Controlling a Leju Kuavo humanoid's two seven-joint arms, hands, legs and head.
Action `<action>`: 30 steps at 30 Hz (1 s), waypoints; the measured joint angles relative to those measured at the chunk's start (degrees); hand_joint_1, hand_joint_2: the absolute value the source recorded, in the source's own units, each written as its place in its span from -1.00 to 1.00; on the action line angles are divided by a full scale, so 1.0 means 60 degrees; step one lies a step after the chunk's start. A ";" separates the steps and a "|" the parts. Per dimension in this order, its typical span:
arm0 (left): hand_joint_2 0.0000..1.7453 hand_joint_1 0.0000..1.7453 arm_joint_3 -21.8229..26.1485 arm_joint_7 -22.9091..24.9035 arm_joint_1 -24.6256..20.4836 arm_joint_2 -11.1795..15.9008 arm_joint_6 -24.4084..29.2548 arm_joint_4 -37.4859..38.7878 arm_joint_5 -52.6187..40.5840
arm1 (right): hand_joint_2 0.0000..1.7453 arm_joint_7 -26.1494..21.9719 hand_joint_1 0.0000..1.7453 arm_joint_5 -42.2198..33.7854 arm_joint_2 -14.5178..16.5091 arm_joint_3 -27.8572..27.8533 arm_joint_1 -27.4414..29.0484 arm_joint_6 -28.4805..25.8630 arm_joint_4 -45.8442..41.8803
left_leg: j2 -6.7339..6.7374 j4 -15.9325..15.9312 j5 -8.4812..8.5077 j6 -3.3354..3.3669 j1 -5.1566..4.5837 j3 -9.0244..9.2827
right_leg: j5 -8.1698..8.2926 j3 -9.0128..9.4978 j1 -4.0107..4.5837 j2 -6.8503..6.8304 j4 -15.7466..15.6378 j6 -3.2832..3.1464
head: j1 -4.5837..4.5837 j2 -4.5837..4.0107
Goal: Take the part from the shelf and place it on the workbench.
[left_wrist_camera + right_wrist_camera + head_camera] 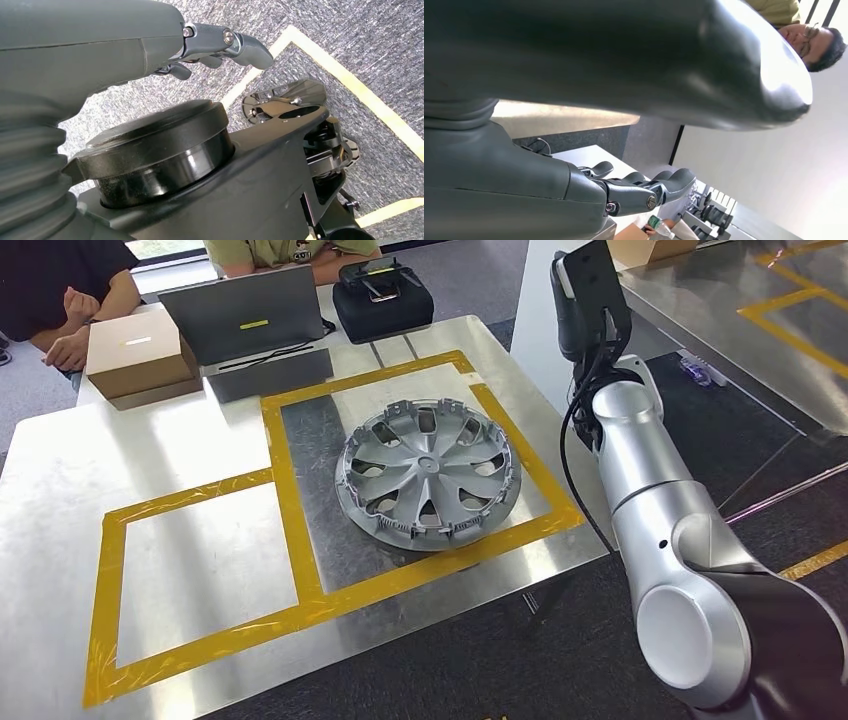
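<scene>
The silver wheel cover (428, 476) is lying flat on the metal workbench (60, 470), inside the right of 2 yellow-taped rectangles (285, 470). The right hand (644, 192) is being held released, grasping nothing, raised beside the bench. The left hand (220, 47) is hanging released, fingers apart, over grey carpet (350, 30).

A robotics lab: steel workbench (60, 470) with yellow tape (285, 490), laptop (250, 315), grey carpet (350, 30).

Wheel cover (428, 476) on workbench (60, 490); laptop (250, 325) behind, perhaps touching box (138, 355).
</scene>
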 joint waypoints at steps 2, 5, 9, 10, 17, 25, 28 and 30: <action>-1.00 -1.00 0.0000 0.0001 -0.0001 -0.0016 0.0010 -0.0001 0.0001 | -1.00 0.0014 -1.00 0.0018 0.0002 0.0000 -0.0001 0.0024 0.0000 | 0.0000 0.0000 0.0000 0.0000 0.0000 0.0000 | 0.0000 0.0000 0.0000 0.0000 0.0000 0.0000 | 0.0000 0.0000; -1.00 -1.00 0.0000 0.0002 -0.0001 -0.0028 0.0011 0.0000 0.0008 | -1.00 0.0051 -1.00 0.0047 0.0006 0.0000 -0.0001 0.0051 0.0000 | 0.0000 0.0000 0.0000 0.0000 0.0000 0.0000 | 0.0000 0.0001 0.0000 0.0000 0.0000 0.0000 | 0.0000 0.0000; -1.00 -1.00 0.0000 0.0003 -0.0001 -0.0030 0.0011 0.0000 0.0026 | -1.00 0.0117 -1.00 0.0070 0.0017 0.0000 -0.0005 0.0051 0.0000 | 0.0000 0.0000 0.0000 0.0000 0.0000 0.0001 | 0.0000 0.0001 0.0000 0.0000 0.0000 0.0000 | 0.0000 0.0000; -1.00 -1.00 0.0000 0.0003 -0.0001 -0.0031 0.0010 0.0000 0.0032 | -1.00 0.0136 -1.00 0.0077 0.0018 0.0000 -0.0006 0.0051 0.0000 | 0.0000 0.0000 0.0000 0.0000 0.0000 0.0001 | 0.0000 0.0001 0.0000 0.0000 0.0000 0.0000 | 0.0001 0.0000; -1.00 -1.00 0.0000 0.0030 -0.0004 -0.0042 -0.0036 0.0000 0.0013 | -1.00 0.0190 -1.00 0.0123 0.0016 0.0000 -0.0032 0.0051 0.0000 | 0.0000 0.0000 0.0000 0.0000 0.0000 0.0002 | 0.0000 0.0001 0.0000 0.0000 0.0000 0.0000 | 0.0000 0.0000; -1.00 -1.00 0.0000 0.0032 -0.0028 -0.0045 -0.0070 0.0000 -0.0008 | -1.00 0.0194 -1.00 0.0137 0.0012 0.0000 -0.0040 0.0040 0.0000 | 0.0001 0.0000 0.0000 0.0000 0.0000 0.0004 | 0.0000 0.0001 0.0000 0.0001 -0.0001 0.0000 | 0.0000 0.0000; -1.00 -1.00 0.0000 0.0052 -0.0080 -0.0046 -0.0149 0.0000 -0.0103 | -1.00 0.0194 -1.00 0.0137 -0.0028 0.0000 -0.0038 0.0021 0.0000 | 0.0001 0.0000 0.0000 0.0000 -0.0001 0.0006 | 0.0000 0.0001 0.0000 0.0002 -0.0002 0.0000 | 0.0000 0.0000; -1.00 -1.00 -0.0001 0.0105 -0.0126 -0.0046 -0.0217 0.0000 -0.0198 | -1.00 0.0195 -1.00 0.0137 -0.0096 0.0000 -0.0037 0.0001 0.0000 | 0.0000 0.0001 0.0000 0.0000 -0.0001 0.0006 | 0.0000 0.0002 0.0000 0.0002 -0.0003 0.0000 | 0.0000 0.0000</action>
